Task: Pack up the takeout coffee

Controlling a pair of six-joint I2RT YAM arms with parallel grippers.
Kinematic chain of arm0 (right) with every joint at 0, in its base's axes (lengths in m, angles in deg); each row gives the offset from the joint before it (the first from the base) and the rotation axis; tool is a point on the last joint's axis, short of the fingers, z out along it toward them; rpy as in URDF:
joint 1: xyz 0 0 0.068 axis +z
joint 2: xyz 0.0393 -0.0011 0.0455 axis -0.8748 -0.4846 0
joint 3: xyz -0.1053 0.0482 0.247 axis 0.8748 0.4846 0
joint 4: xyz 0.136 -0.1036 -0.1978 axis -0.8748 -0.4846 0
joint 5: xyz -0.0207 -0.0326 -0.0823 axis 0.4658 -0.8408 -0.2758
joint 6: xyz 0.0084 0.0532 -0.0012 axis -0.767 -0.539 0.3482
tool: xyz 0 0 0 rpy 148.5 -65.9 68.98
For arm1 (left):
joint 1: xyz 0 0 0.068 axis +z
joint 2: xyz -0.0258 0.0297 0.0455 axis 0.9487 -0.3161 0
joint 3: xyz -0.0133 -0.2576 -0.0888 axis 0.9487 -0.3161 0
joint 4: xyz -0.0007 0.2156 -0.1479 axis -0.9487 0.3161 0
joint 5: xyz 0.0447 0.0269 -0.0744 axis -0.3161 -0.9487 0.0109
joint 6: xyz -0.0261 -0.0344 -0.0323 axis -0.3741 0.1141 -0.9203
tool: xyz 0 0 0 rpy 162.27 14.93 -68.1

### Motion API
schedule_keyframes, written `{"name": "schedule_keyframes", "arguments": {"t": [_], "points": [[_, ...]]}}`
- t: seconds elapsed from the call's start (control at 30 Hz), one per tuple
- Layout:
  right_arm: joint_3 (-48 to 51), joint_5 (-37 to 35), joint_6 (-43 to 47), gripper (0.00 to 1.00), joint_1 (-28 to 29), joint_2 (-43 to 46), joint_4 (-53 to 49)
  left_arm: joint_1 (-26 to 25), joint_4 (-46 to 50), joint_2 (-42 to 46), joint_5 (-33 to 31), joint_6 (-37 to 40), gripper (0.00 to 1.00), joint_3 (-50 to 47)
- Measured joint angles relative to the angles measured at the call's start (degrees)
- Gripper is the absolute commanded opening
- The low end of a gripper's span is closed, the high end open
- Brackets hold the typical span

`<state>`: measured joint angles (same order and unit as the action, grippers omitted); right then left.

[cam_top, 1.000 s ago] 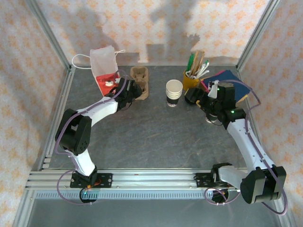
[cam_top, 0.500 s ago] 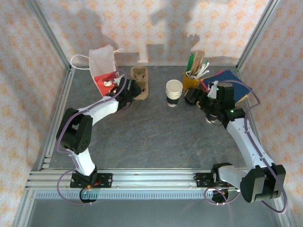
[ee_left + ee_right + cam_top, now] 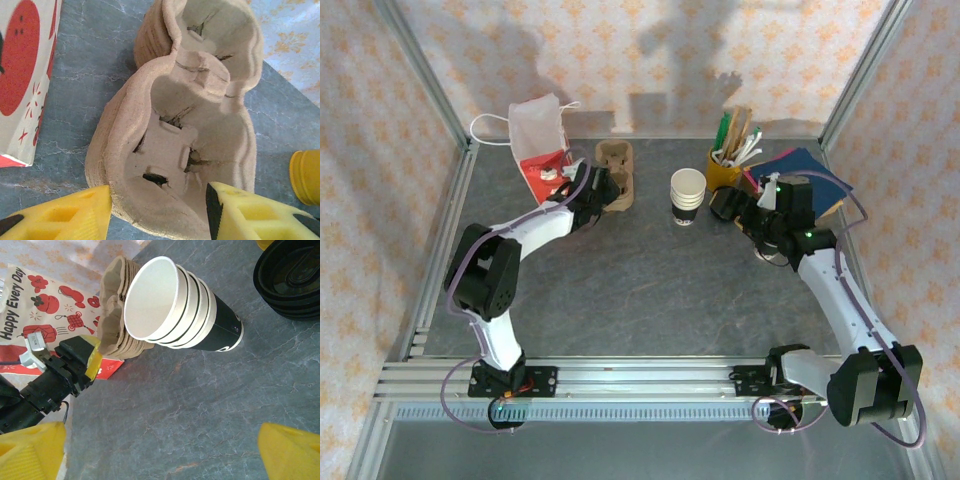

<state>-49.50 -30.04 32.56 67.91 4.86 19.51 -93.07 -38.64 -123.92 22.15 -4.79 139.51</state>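
Your left gripper (image 3: 157, 202) has edged up to the carrier's (image 3: 190, 125) near end, jaws flanking it; whether they pinch it, I cannot tell. The right gripper's (image 3: 160, 455) jaws stay wide apart. The coffee cup (image 3: 688, 195) stands unmoved on the counter (image 3: 640, 285), unpacked.

Back wall (image 3: 650, 50): pale peach covering with a repeating floral motif; soft grey shadows (image 3: 660, 105) fall across its lower part.
Side walls (image 3: 370, 150): the same patterned covering, left and right.
Frame posts (image 3: 425, 75): bare aluminium, slanting down to the two far corners.
Tabletop (image 3: 650, 290): dark grey, stone-veined, matte.
Near rail (image 3: 650, 378): slotted aluminium, running along the front edge.
Light: bright but uneven.
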Motion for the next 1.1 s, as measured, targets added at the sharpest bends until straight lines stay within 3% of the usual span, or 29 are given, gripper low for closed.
{"name": "schedule_keyframes", "arguments": {"t": [0.83,1.1], "points": [[0.3,-0.4,0.0,0.97,0.0,-0.7,-0.6,0.2,-0.6,1.0,0.4,-0.4,0.43,0.2],[0.5,-0.4,0.0,0.97,0.0,-0.7,-0.6,0.2,-1.7,1.2,0.6,-0.6,0.34,0.2]]}}
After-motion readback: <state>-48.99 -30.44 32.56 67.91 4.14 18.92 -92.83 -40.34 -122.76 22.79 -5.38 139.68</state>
